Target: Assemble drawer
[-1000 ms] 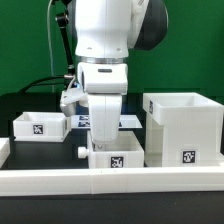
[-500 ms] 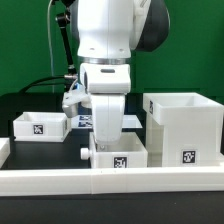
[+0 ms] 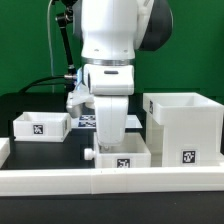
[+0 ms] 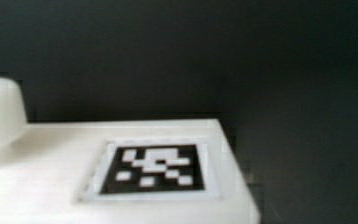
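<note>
The tool [image 3: 110, 138] reaches straight down into a shallow white plastic tray [image 3: 128, 158] that sits directly beneath it on the black tabletop [image 3: 45, 150]. Its fingertips are hidden behind the tray's wall, but they are pinching the wall. The tray's small round knob [image 3: 89, 154] juts out on the side of the tool toward the exterior view's left. The tall white boxy housing [image 3: 184, 125] stands just beside the tray on the other side of the tool. A second tagged tray [image 3: 40, 126] lies well apart, beyond the knob. The wrist view shows a tagged white face [image 4: 158, 170] and the knob close under the tool, and black tabletop.

The step in hand is probably bringing this tray to the housing. It calls for a firm pinch on one wall, a level tray, and edges square to the housing – any tilt risks a jam.
</note>
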{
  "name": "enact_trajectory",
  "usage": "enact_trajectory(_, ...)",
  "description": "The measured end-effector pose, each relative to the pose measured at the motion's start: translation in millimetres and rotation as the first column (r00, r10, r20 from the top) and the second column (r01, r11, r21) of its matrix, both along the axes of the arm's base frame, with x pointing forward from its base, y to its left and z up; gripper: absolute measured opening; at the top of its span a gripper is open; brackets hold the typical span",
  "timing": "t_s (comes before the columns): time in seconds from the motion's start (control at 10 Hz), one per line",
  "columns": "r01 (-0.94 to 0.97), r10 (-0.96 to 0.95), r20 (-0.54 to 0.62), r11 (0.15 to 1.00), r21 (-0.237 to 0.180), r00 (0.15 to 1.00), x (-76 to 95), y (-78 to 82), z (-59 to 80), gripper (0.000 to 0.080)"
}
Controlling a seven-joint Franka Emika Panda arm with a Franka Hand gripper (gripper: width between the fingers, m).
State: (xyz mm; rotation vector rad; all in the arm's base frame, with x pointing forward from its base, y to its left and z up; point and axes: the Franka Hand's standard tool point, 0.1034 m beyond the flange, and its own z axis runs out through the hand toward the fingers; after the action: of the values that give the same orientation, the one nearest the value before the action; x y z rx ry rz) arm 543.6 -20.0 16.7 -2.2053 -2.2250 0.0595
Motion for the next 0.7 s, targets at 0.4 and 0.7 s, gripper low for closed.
enact_trajectory(0.4,-0.007,0.007,0.033,1.0,0.007,0.999,1.0,7.2,-1.7,0.0042)
enact_trajectory(0.7,-0.011,0.011,0.027,1.0,0.009,1.0,-2.6,9.9,-4.1,0.0042)
